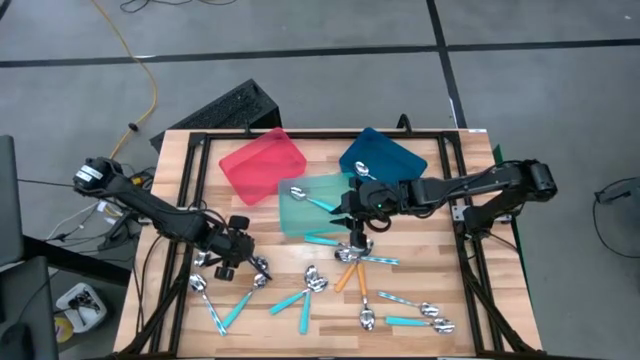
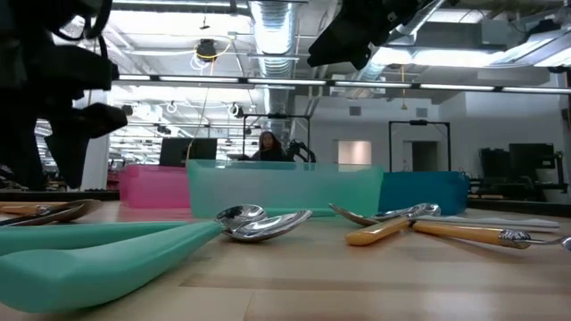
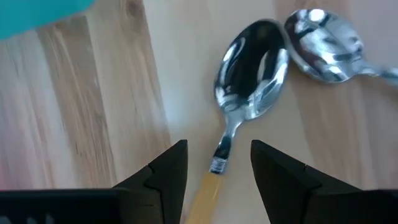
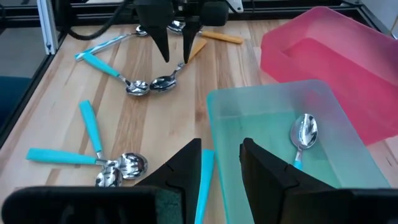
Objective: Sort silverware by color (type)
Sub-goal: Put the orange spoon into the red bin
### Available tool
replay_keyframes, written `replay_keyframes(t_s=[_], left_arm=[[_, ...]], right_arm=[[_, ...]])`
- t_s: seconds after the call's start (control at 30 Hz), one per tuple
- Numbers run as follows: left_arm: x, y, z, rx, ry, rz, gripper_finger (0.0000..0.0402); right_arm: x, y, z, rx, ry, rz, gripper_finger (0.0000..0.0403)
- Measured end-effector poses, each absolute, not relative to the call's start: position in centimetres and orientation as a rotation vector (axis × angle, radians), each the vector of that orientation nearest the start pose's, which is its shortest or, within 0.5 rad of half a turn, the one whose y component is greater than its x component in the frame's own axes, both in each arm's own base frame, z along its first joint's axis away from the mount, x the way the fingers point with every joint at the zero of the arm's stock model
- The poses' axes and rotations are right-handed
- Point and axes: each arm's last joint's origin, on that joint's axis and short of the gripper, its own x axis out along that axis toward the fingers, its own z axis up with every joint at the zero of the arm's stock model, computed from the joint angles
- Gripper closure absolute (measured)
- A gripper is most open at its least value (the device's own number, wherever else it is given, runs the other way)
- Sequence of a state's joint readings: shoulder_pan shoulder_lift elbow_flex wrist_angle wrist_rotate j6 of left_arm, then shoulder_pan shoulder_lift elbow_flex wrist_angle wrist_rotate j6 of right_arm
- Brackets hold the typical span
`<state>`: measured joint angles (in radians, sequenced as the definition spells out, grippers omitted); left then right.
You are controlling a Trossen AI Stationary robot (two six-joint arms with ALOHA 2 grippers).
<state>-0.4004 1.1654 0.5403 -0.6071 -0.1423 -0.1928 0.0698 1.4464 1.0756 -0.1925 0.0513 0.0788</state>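
Observation:
Spoons with shiny bowls and orange, teal or pale blue handles lie scattered on the wooden table [image 1: 180, 170], most of them toward its near edge. My left gripper [image 3: 217, 171] is open at the table's near left. Its fingers stand on either side of an orange-handled spoon [image 3: 249, 74] near where the handle joins the neck, and the spoon lies flat on the wood. A second spoon's bowl [image 3: 323, 43] rests beside it. My right gripper [image 4: 221, 168] is open above the near edge of the teal tray [image 4: 249, 106], over a teal handle [image 4: 204, 180]. It holds nothing.
A red tray [image 1: 262, 165], the teal tray [image 1: 330, 215] and a blue tray [image 1: 382, 155] sit at the far middle. One spoon [image 4: 303, 134] lies in the teal tray, another [image 1: 362, 170] in the blue. A black frame edges the table. A person [image 2: 268, 147] sits far behind.

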Motion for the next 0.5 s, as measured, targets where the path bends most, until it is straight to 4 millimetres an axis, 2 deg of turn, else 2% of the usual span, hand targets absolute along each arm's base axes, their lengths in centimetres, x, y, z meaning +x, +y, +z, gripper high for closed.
replay_keyframes(t_s=[0.13,0.5], left_arm=[[16.71,-6.42,15.27,0.156,1.197,-0.108,0.0241],[16.95,-6.22,14.96,0.161,1.208,-0.136,0.0241]], right_arm=[[31.83,2.08,28.11,0.043,0.562,-0.004,0.0269],[31.83,2.09,28.10,0.044,0.563,-0.004,0.0269]])
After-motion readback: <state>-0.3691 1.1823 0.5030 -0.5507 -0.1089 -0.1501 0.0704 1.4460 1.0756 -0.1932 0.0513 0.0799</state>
